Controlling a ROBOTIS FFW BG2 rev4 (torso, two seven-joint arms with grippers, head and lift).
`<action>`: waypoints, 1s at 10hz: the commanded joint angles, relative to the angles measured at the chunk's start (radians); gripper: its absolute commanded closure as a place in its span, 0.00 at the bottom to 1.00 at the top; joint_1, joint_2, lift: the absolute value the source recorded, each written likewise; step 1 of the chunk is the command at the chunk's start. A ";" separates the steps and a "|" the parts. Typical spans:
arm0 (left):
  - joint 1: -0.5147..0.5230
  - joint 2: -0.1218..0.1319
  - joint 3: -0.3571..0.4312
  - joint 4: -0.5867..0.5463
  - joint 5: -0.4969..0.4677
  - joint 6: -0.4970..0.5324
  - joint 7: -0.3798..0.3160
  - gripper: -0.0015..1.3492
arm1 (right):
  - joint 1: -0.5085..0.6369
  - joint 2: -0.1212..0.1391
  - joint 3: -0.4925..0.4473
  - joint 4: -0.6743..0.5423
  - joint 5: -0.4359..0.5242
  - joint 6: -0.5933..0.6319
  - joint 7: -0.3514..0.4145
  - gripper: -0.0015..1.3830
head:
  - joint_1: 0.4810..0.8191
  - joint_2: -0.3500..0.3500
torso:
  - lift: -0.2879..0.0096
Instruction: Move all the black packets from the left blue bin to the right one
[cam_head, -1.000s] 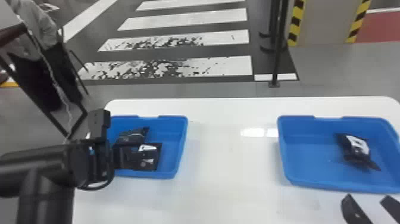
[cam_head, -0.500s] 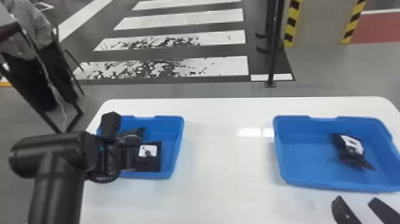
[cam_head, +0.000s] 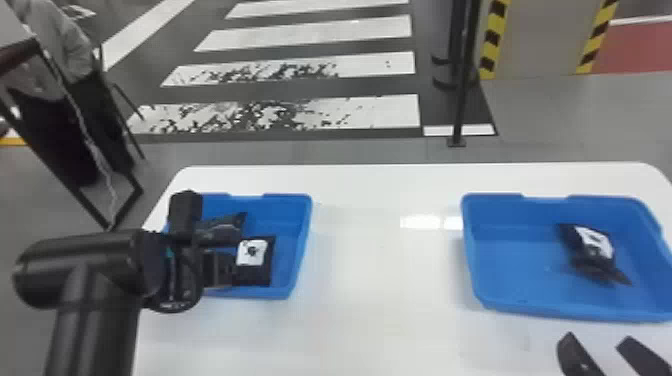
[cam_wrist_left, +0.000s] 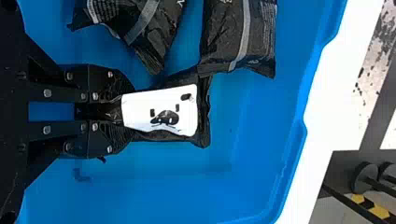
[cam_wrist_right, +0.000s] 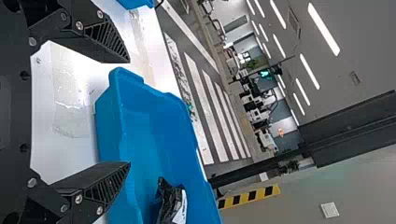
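Left wrist view: one white-labelled packet in the left blue bin, long axis along the fingers, free end toward the right bin; left gripper clenched on it; two grey-striped packets. Head view: right bin, one packet. Right wrist view: ceiling lights; right gripper, jaws parted.

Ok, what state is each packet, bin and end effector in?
Left blue bin: uncovered
Right blue bin: uncovered
Left end effector: shut on label-up packet
Label-up packet: pinched at one end
Other two left-bin packets: ungripped
Right-bin packet: ungripped
Right end effector: open, empty
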 joint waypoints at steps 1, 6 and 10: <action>0.062 0.000 0.007 -0.123 0.056 -0.007 -0.004 0.90 | -0.002 0.000 0.000 -0.002 -0.003 0.000 0.001 0.19 | 0.63 0.75 | 0.50; 0.268 -0.012 -0.003 -0.460 0.212 -0.034 -0.041 0.90 | -0.029 0.000 0.006 -0.007 -0.032 0.003 0.014 0.19 | 0.63 0.66 | 0.50; 0.320 -0.008 -0.169 -0.553 0.331 -0.085 -0.076 0.90 | -0.132 -0.003 0.018 -0.027 -0.064 0.115 0.093 0.19 | 0.63 0.45 | 0.50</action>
